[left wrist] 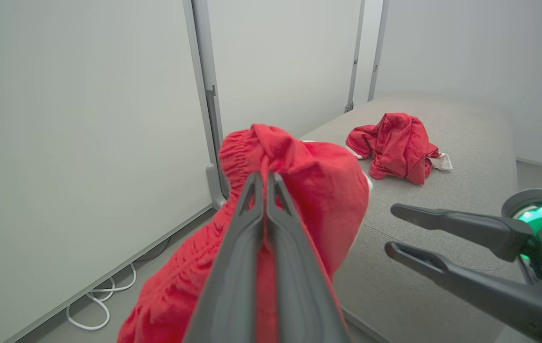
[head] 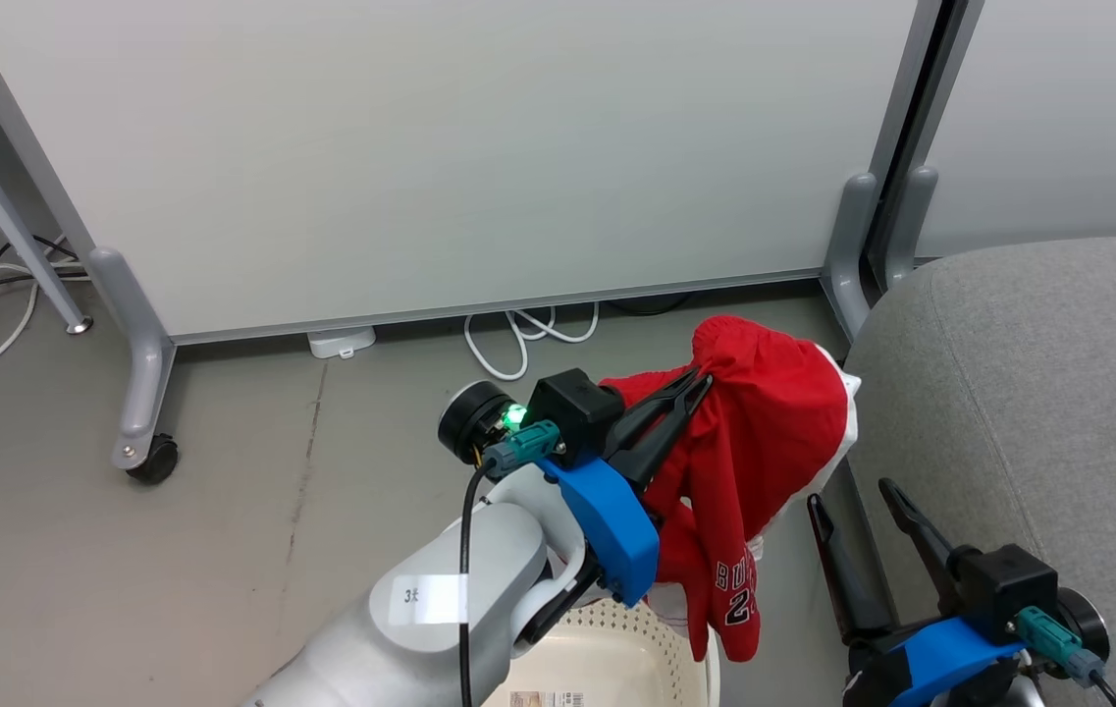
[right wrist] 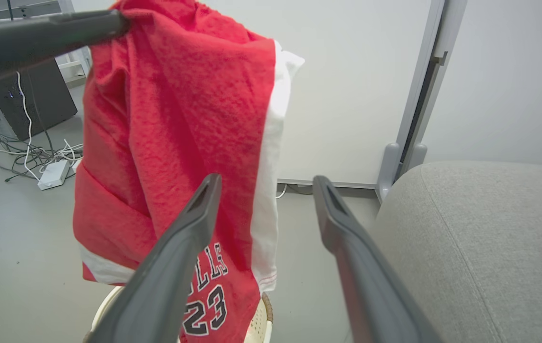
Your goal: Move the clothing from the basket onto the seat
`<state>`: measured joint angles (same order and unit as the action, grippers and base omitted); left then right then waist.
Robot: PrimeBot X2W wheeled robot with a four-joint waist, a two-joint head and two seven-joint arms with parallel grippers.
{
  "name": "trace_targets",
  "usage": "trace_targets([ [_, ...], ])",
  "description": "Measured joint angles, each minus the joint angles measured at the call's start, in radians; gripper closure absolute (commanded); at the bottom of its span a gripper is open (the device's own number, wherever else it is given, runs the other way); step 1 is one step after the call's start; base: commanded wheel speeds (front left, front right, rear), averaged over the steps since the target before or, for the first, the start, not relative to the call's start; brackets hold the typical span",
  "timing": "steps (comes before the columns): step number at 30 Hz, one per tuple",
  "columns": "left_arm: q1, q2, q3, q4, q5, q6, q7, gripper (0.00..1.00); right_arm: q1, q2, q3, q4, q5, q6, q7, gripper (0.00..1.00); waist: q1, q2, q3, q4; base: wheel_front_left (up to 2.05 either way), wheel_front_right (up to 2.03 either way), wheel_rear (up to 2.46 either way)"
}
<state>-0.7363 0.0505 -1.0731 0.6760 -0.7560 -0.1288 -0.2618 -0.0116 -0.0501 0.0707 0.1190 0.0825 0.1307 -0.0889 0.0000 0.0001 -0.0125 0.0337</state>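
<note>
Well, the left gripper point(head: 696, 383) was pinched fully together on the gathered top of the red garment point(head: 764, 422), holding it in the air above the basket point(head: 621, 628), the number-23 hem dangling over the rim. Just to the right rose the rounded edge of the grey seat point(head: 1029, 373). Open floor point(head: 224, 511) stretched away to the left, and the partition panel point(head: 440, 147) closed off the back. The right gripper point(head: 852, 496) hung spread apart, holding nothing, close by the seat's edge. A second red garment point(left wrist: 394, 143) lay crumpled on the seat. Of the basket's inside, a pale bottom with a label showed.
</note>
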Motion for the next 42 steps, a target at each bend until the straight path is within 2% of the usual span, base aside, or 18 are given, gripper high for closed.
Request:
trace_targets([
  [9, -0.006, 0.0, -0.01, 0.008, -0.004, 0.0, 0.0, 1.0, -0.01, 0.0, 0.016, 0.035, 0.003, 0.0, 0.011, 0.0, 0.0, 0.0, 0.006, -0.004, 0.0, 0.0, 0.0],
  [18, -0.009, 0.0, -0.033, 0.002, -0.01, 0.0, 0.0, 1.0, -0.109, -0.018, 0.026, 0.135, 0.003, 0.0, 0.023, 0.0, 0.0001, 0.0, 0.014, -0.001, 0.0, 0.0, 0.0],
  [29, -0.019, 0.0, -0.058, 0.001, -0.017, 0.0, 0.0, 1.0, -0.225, -0.103, 0.25, 0.241, 0.146, 0.0, 0.006, 0.0, 0.0001, 0.0, 0.016, 0.007, 0.0, 0.0, 0.0],
  [35, -0.019, 0.0, -0.061, 0.008, -0.019, 0.0, 0.0, 1.0, -0.262, -0.106, 0.318, 0.285, 0.184, 0.0, -0.023, 0.0, 0.0001, 0.0, 0.014, -0.001, 0.0, 0.0, 0.0],
  [36, -0.019, 0.0, -0.061, 0.01, -0.019, 0.0, 0.0, 1.0, -0.268, -0.105, 0.324, 0.295, 0.185, 0.0, -0.027, 0.22, 0.0001, 0.0, 0.014, -0.002, 0.0, 0.0, 0.0],
  [37, -0.019, 0.0, -0.061, 0.011, -0.02, 0.0, 0.0, 1.0, -0.273, -0.104, 0.328, 0.305, 0.188, 0.0, -0.031, 0.69, 0.0001, 0.0, 0.013, -0.004, 0.0, 0.0, 0.0],
  [38, -0.019, 0.0, -0.061, 0.012, -0.02, 0.0, 0.0, 1.0, -0.276, -0.101, 0.331, 0.314, 0.192, 0.0, -0.036, 1.0, 0.0002, 0.0, 0.013, -0.007, 0.0, 0.0, 0.0],
  [42, -0.019, 0.0, -0.062, 0.014, -0.021, 0.0, 0.0, 1.0, -0.289, -0.092, 0.346, 0.337, 0.193, 0.0, -0.048, 1.0, 0.0001, 0.0, 0.01, -0.014, 0.0, 0.0, 0.0],
])
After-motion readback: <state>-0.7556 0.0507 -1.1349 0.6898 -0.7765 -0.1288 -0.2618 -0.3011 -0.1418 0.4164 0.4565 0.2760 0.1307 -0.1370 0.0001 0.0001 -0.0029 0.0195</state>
